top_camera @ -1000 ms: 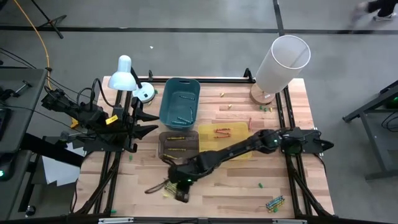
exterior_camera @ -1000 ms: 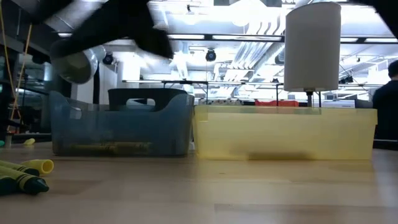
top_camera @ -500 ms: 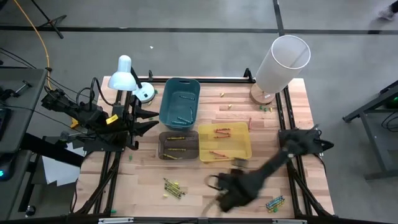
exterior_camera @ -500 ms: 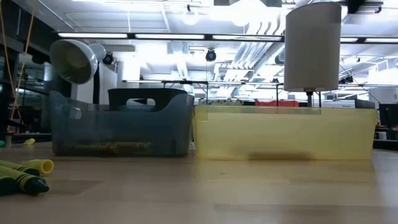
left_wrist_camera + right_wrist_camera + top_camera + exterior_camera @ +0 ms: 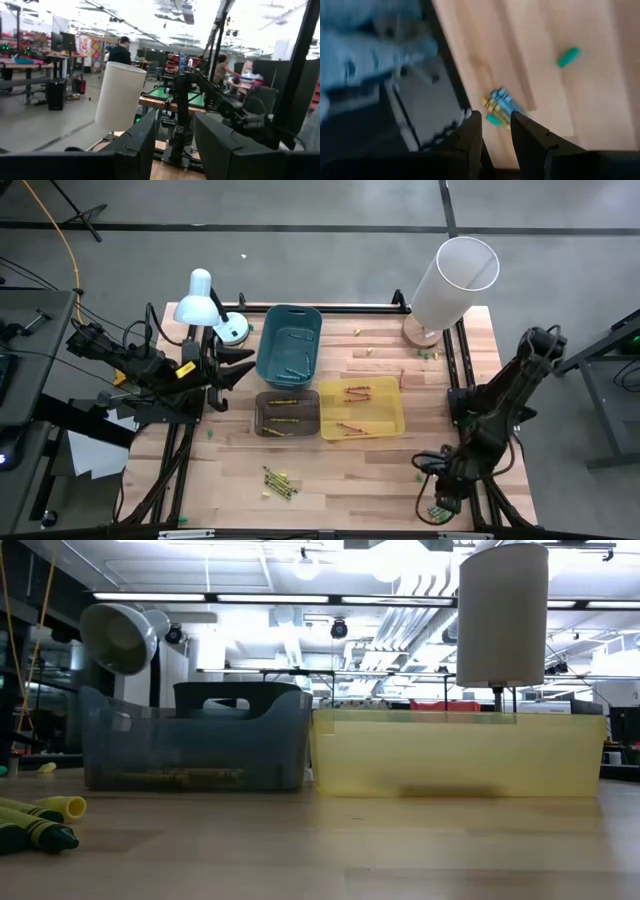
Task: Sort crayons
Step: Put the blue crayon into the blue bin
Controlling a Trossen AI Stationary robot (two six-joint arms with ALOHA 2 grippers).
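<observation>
The right gripper [image 5: 437,508] hangs over the tabletop's [image 5: 330,480] corner at about five o'clock, its jaws a narrow gap apart with nothing between them. Directly ahead of those jaws in the right wrist view lies a small bundle of blue and yellow crayons [image 5: 501,107], close to the tabletop's edge and just beyond the fingertips [image 5: 473,118], not touched. A lone green bit [image 5: 568,56] sits well apart from that bundle.

More crayons lie in a loose heap [image 5: 279,481] toward seven o'clock, well away from either arm. Others rest inside the yellow bin [image 5: 392,420], the dark bin [image 5: 260,420] beside it, and the blue bin [image 5: 268,365] at about eleven o'clock.

The left gripper [image 5: 243,368] waits at nine o'clock above the tabletop, inside its edge, jaws slightly apart and holding nothing.
</observation>
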